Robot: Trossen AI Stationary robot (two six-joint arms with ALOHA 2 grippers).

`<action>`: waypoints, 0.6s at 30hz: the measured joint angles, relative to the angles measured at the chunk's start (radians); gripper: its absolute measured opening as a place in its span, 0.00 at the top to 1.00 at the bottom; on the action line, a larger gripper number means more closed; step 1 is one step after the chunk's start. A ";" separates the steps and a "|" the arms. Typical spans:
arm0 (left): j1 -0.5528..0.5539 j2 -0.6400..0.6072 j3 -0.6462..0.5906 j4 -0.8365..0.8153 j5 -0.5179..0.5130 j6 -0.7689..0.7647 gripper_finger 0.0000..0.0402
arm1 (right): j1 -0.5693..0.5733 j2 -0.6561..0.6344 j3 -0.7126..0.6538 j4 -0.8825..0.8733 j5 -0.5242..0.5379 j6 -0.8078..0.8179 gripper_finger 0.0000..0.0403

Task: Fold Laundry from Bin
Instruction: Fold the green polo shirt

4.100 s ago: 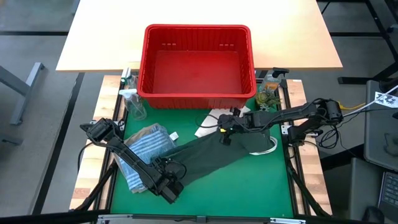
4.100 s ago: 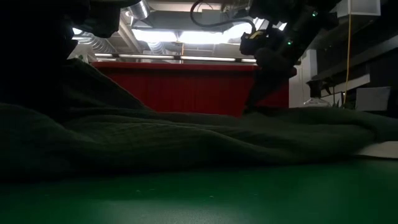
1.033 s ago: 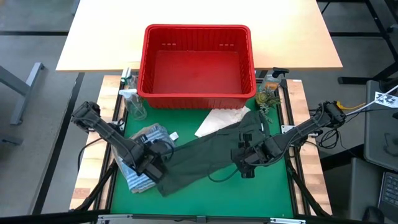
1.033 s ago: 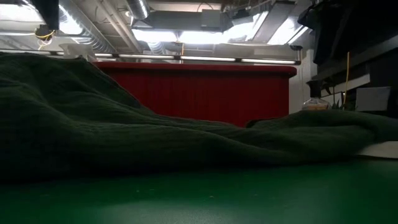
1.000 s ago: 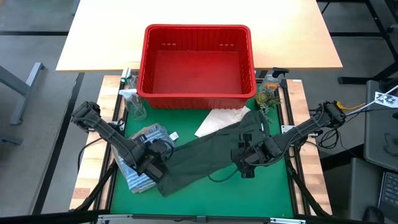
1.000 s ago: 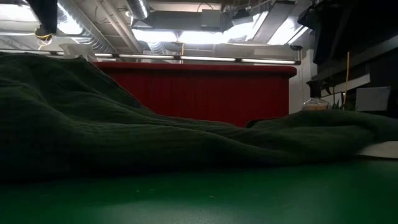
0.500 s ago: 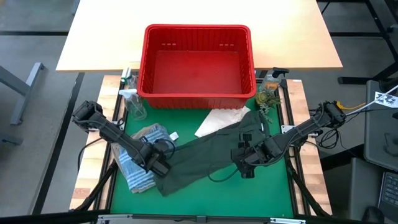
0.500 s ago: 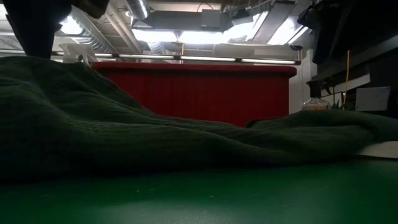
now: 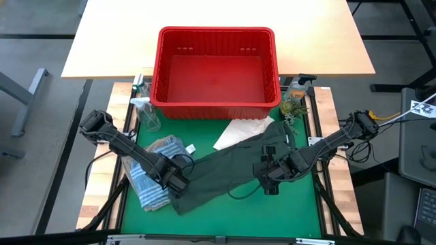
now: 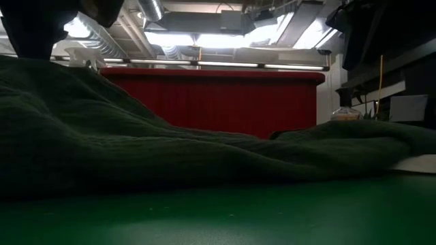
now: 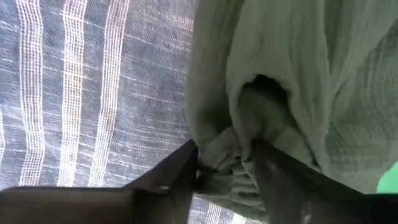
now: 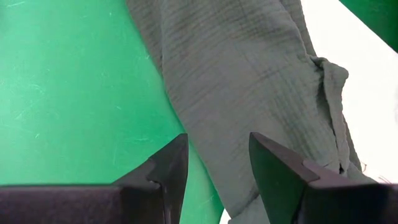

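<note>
Dark green garment (image 11: 249,134) between left jaws

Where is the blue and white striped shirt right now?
In the high view the striped shirt lies on the green mat's left side, under the left arm, its right edge touching the dark green garment.

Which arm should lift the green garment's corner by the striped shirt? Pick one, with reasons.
Left. The left gripper already has a bunched fold of the green garment between its fingers, beside the striped shirt. The right gripper is open over the other end.
</note>
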 joint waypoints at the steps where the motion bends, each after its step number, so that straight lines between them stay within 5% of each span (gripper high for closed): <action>1: 0.000 0.000 0.000 0.000 0.005 0.000 0.65 | 0.000 0.000 0.000 0.000 0.000 0.000 0.58; 10: 0.000 -0.001 0.000 0.037 0.037 -0.072 0.97 | 0.000 0.000 0.000 0.010 0.000 0.000 0.58; 18: 0.033 -0.003 0.000 0.191 0.168 -0.086 0.98 | 0.000 0.000 0.000 0.014 0.000 -0.001 0.58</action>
